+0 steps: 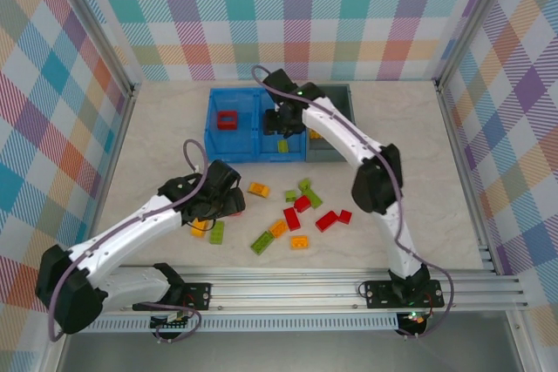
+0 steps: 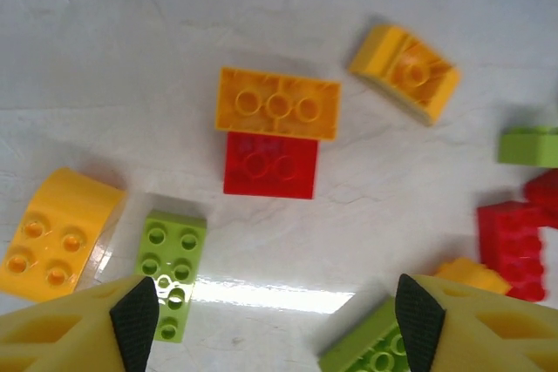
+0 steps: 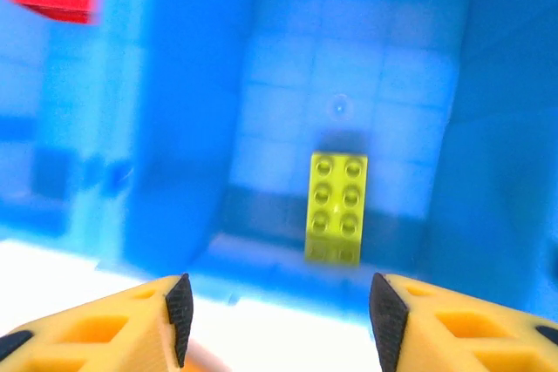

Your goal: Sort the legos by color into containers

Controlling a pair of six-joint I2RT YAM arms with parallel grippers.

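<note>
Item, my left gripper (image 2: pixel 279 324): jaws apart, nothing between them, hanging low over the loose bricks on the table. Item, my right gripper (image 3: pixel 279 320): jaws likewise apart and empty, held over the right compartment of the blue two-compartment plastic bin (image 1: pixel 211 124). Item, a lime-green six-stud plastic brick (image 3: pixel 336 206) lies flat on that compartment's floor, free of my fingers. A red open square plastic frame (image 1: pixel 227 119) sits in the left compartment, and the smaller dark grey plastic bin (image 1: pixel 336 91) stands just beside the blue one, with something yellow-orange inside. Under my left wrist, an upside-down orange brick (image 2: pixel 277 104) touches a red flat brick (image 2: pixel 270 165) along one long edge, and a lime-green narrow brick (image 2: pixel 170 272) lies alone near my left pad. Judgement: I would take the lone lime brick first. For the touching pair, I would close across the short ends of one brick so the other is not dragged along, and come down square. Surface: a pale marbled tabletop (image 1: pixel 166 128), glossy enough to show glare, so I expect bricks to skid if nudged. Room: pastel plaid walls (image 1: pixel 288 15) on three sides, with an aluminium rail (image 1: pixel 305 289) at the near edge.
</note>
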